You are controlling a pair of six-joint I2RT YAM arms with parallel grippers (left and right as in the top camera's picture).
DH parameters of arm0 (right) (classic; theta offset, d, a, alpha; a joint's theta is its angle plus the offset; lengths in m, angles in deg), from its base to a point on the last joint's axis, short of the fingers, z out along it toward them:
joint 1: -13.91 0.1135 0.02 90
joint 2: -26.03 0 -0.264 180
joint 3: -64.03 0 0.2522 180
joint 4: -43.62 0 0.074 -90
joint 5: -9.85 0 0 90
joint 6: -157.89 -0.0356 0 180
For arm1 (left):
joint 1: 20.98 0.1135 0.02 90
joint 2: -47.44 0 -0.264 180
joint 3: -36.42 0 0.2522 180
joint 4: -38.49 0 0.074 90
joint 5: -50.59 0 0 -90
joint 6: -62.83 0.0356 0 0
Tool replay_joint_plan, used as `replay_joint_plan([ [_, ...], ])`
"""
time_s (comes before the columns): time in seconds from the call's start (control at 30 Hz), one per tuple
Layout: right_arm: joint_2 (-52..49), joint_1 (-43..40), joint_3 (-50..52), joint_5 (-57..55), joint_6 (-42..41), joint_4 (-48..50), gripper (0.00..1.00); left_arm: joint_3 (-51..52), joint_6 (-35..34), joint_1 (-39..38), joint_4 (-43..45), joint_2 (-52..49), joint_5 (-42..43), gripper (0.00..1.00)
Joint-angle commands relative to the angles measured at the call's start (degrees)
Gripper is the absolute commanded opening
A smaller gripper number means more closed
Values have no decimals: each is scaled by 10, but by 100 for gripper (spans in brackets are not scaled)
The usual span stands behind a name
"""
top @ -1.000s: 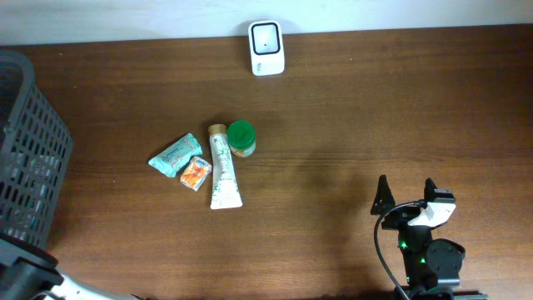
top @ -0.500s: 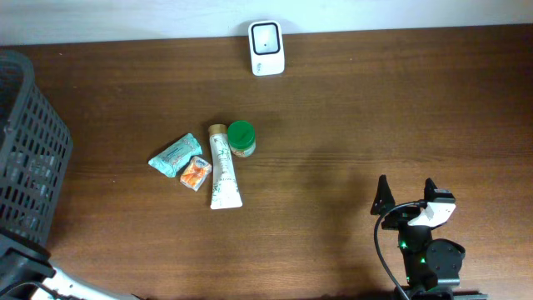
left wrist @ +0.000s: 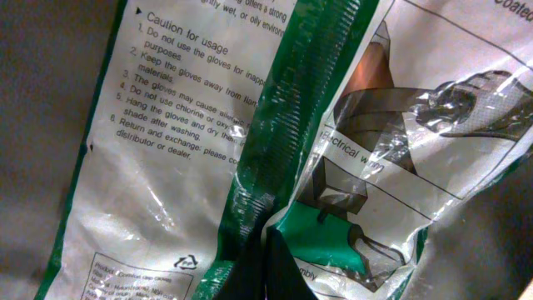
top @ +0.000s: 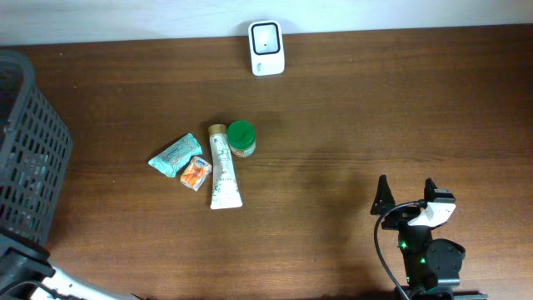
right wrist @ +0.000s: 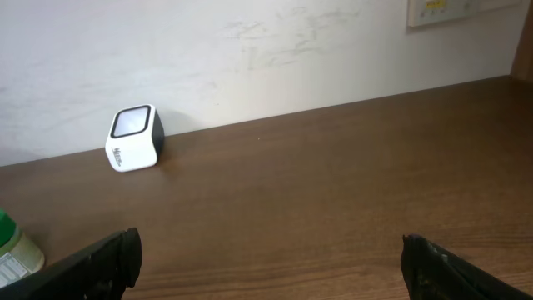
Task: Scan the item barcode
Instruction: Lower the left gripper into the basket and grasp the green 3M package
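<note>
1. Right end effector (top: 406,193): it is positioned at the near right edge of the table (top: 375,108). The jaws are spread wide and nothing is held between them. In the right wrist view, bare table surface is seen between the two dark fingers (right wrist: 100,265).

2. Left end effector (left wrist: 266,260): in the overhead view, only part of the left arm (top: 33,279) is seen, at the near left corner; the end effector itself is not shown there. In the left wrist view, the fingertips are closed together. A wrinkled fold of clear film on the glove package (left wrist: 183,125) is pinched between them.

3. Glove package: the left wrist view is filled by it. A green seam is run down its middle, and a block of printed text headed "Caution for usage" is seen to the left of the seam. No barcode can be made out on the visible face. Its place relative to the table cannot be told from the overhead view.

4. Basket (top: 29,158): a dark mesh basket is set at the left edge of the table.

5. Mid-table group: a teal sachet (top: 176,155), a small orange packet (top: 196,173), a white tube (top: 222,171) and a green-lidded jar (top: 241,137) are clustered close together, well apart from both arms.

6. Scanner (top: 266,47): a white scanner with a dark window is placed at the far edge of the table, against the wall (right wrist: 250,58).
</note>
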Motion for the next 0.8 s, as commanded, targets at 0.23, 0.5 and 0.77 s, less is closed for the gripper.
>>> replay_joint_plan([
  [0.23,4,-3,3,-5,-3,-3,98,-18,-32,1,12,162,-26,0],
  [0.5,4,-3,3,-5,-3,-3,98,-15,-29,1,16,170,-3,39],
  [0.77,4,-3,3,-5,-3,-3,98,-15,37,-5,12,86,28,76],
])
